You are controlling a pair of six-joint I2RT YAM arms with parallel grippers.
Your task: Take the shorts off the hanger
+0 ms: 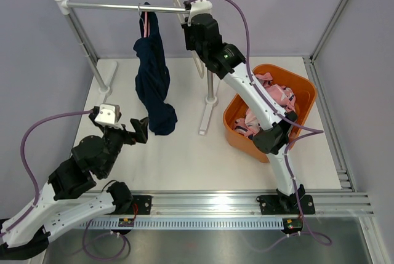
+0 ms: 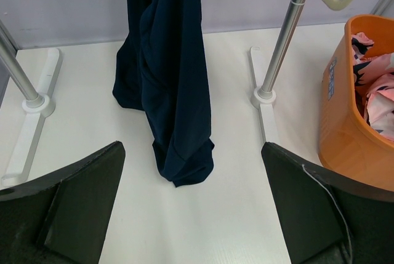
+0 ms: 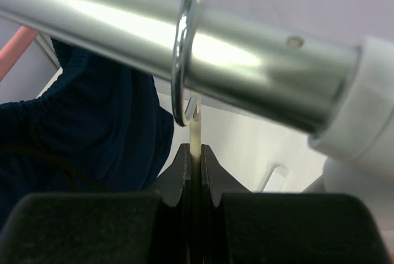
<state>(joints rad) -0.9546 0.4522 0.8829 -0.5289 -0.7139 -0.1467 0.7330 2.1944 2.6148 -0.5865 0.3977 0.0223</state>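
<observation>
My left claw [image 1: 143, 130] is spread wide and holds nothing. It hovers well above the table and, in the left half of the overhead view, appears just beside the bottom hem of the navy shorts [image 1: 154, 85]. My right claw [image 3: 194, 159] is pressed together on the thin cream stem of a bare hanger [image 3: 195, 130]. It grips just under the metal hook [image 3: 178, 61], which loops over the rail [image 1: 104, 7] at upper centre.

The navy shorts hang from a pink hanger [image 1: 145, 27] further left on that rail and drape down to table level. I cannot tell whether they touch. The pink patterned shorts [image 1: 283, 98] lie in the orange basket [image 2: 345, 128] at right.

I judge the navy pair light, limp and not slippery. It will likely stretch before it slides, so I'd pinch a thick fold near the lower hem and pull down and away.

A small blue label [image 2: 331, 79] on the basket wall is too blurred to read, and I see no other writing.
</observation>
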